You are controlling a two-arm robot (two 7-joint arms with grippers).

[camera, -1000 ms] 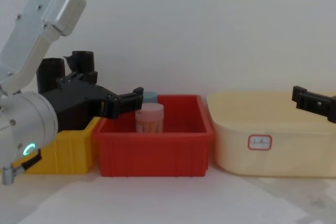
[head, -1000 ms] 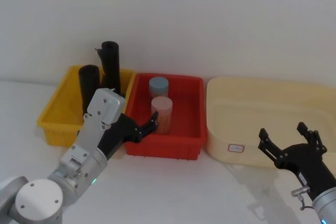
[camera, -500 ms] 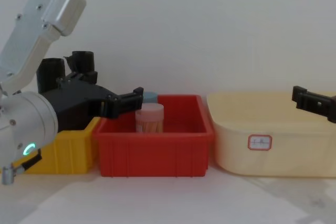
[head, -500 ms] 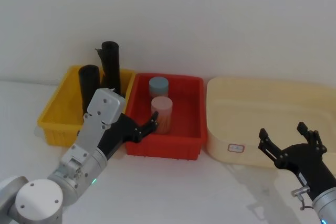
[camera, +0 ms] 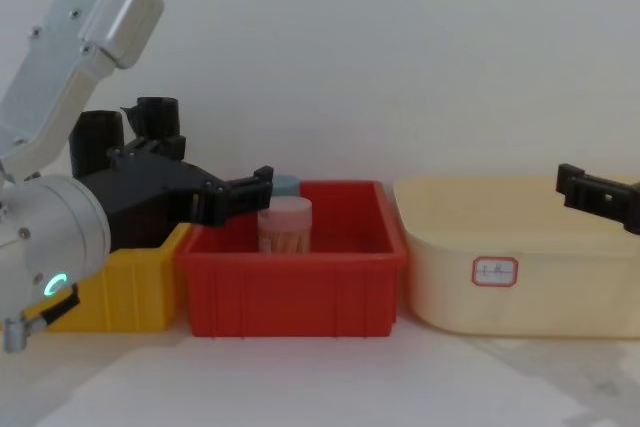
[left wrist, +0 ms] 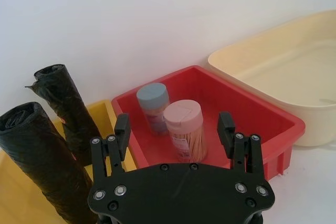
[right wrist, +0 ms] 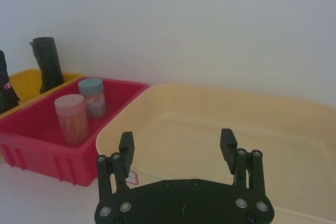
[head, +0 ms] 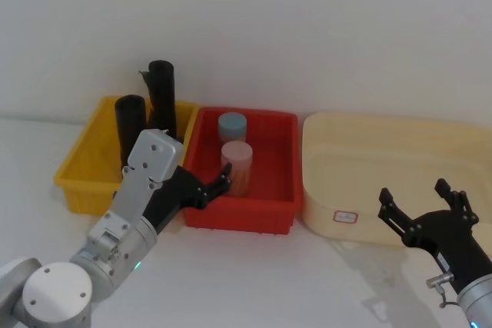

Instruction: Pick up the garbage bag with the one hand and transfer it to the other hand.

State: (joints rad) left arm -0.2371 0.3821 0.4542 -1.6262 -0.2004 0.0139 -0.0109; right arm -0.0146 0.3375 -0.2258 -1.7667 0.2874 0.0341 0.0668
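– Grippers first: my left gripper (head: 215,187) has its fingers spread apart and clamps nothing. It hangs over the near left corner of the red bin (head: 246,220), with one fingertip just beside the pink-lidded jar (head: 237,163).

– And the right one?

– My right gripper (head: 415,193) is also spread and empty. It sits in front of the cream tub (head: 323,190), toward its right end, well apart from the bins.

– Location of the garbage bag?

– The garbage bag (head: 131,124) stands upright in the yellow bin (head: 77,167), to the left of my left gripper and not touched by it. A slimmer black roll (head: 162,97) with a ragged top stands just behind it, near the wall the yellow bin shares with the red one.

– Any legible markings?

– One small white label with a red border (head: 347,217) is fixed to the front wall of the cream tub. Its writing is too small to read. The blue-lidded jar (head: 232,124), behind the pink-lidded one in the red bin, carries print on its side that I cannot read either.
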